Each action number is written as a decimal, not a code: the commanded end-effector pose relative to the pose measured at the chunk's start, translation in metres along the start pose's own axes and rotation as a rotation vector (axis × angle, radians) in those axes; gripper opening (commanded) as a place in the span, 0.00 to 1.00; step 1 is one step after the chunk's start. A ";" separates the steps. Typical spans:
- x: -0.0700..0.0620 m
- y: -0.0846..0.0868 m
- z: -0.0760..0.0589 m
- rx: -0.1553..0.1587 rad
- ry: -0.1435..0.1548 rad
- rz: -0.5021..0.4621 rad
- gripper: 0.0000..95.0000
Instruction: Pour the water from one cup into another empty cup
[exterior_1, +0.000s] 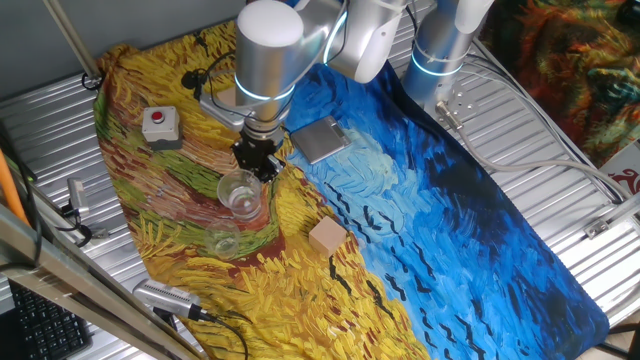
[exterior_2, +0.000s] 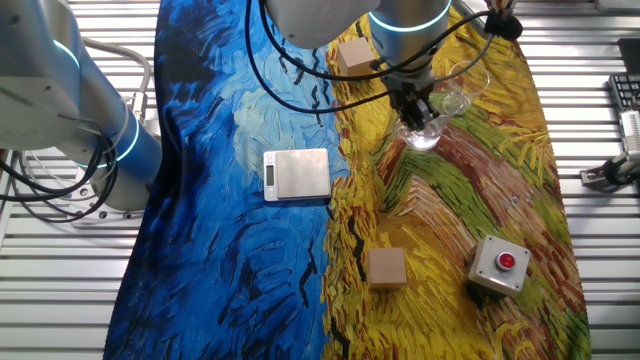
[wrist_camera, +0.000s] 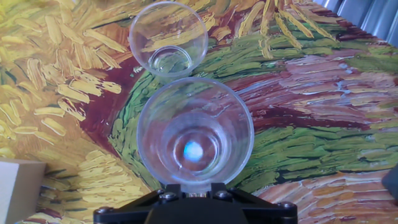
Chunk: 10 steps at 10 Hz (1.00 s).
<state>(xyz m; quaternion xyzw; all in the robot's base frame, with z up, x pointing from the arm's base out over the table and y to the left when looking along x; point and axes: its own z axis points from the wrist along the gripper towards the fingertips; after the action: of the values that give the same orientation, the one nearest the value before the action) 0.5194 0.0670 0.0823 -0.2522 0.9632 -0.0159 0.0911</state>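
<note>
My jaws (exterior_1: 256, 160) hang over the yellow side of the painted cloth (exterior_1: 420, 200) that covers the surface. They are closed on the near rim of the big tumbler (exterior_1: 241, 192), one finger inside the wall and one outside as far as I can make out; in the hand view the rim disappears right under my black fingers (wrist_camera: 186, 205). The tumbler (wrist_camera: 195, 140) stands upright on the cloth, and I look straight down into it: a pale glint sits at the middle of its thick base. I cannot tell whether the water is in it or how much.

Going left to right in the hand view: a wooden block (wrist_camera: 18, 186) shows at the left edge, near my jaws. Then comes the tumbler, directly ahead of me. Just beyond it, slightly to the left, stands the small cup (wrist_camera: 168, 38), upright too, its rim just beside the tumbler's; whether the two rims touch I cannot tell.

From the one fixed view, a grey box with a red button (exterior_1: 160, 125) lies to the left of my jaws, well apart. The small cup (exterior_1: 224, 238) is faint on the cloth below the tumbler. A flat grey scale (exterior_1: 320, 139) lies near my jaws on the right, and the wooden block (exterior_1: 327, 236) sits further right and nearer the camera.
</note>
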 end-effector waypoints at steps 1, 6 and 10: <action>0.000 0.000 0.001 0.005 0.004 -0.009 0.00; 0.001 0.000 0.000 0.017 0.007 -0.042 0.20; 0.001 0.000 0.000 0.018 0.005 -0.065 0.60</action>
<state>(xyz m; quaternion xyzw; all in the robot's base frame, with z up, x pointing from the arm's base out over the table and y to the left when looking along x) 0.5189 0.0670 0.0818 -0.2845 0.9541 -0.0282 0.0895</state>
